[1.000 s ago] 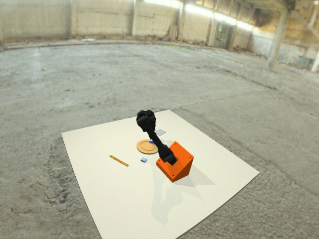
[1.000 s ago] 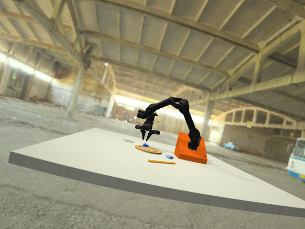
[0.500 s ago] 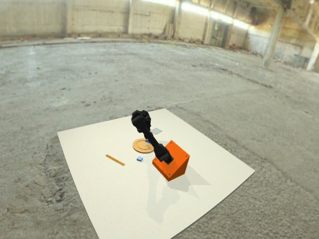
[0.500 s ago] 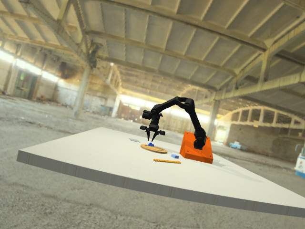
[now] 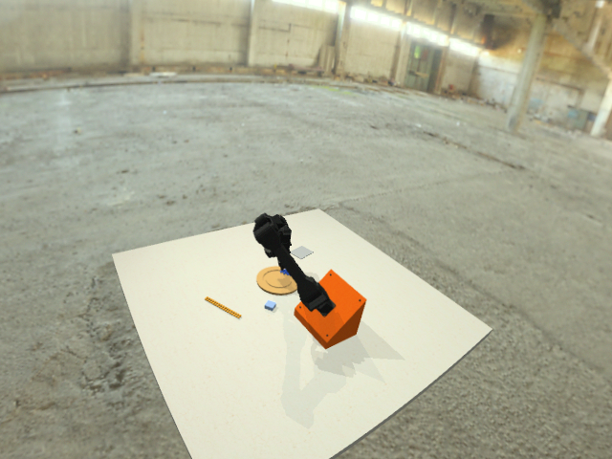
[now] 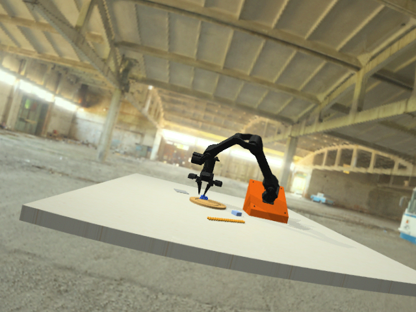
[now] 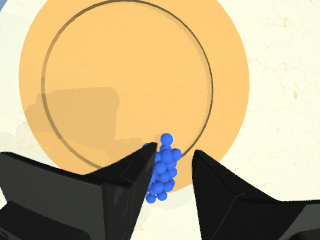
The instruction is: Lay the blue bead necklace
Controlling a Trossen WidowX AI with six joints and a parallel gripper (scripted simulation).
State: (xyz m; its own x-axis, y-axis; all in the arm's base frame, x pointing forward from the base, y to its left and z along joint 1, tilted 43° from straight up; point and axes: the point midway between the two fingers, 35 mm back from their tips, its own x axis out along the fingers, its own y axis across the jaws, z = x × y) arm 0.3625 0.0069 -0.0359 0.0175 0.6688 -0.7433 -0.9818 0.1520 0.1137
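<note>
The blue bead necklace (image 5: 285, 272) (image 6: 203, 197) (image 7: 165, 172) lies bunched in a small heap on the edge of the round bead board (image 5: 264, 285) (image 6: 216, 205) (image 7: 231, 75), across one part of its circular groove. The rest of the groove in the wrist view holds no beads. My gripper (image 6: 201, 194) (image 7: 175, 152) is partly open and points down just above the heap. In the wrist view the left finger hides the heap's left side, and a gap shows between the beads and the right finger. In the top view the arm hides most of the gripper.
A straight orange bead strand (image 5: 222, 307) (image 6: 225, 220) and a small light blue block (image 5: 270, 305) (image 6: 236, 213) lie beside the board. A flat grey square (image 5: 301, 252) (image 6: 181, 191) lies on its other side. The arm stands on an orange base (image 5: 345, 301) (image 6: 265, 214).
</note>
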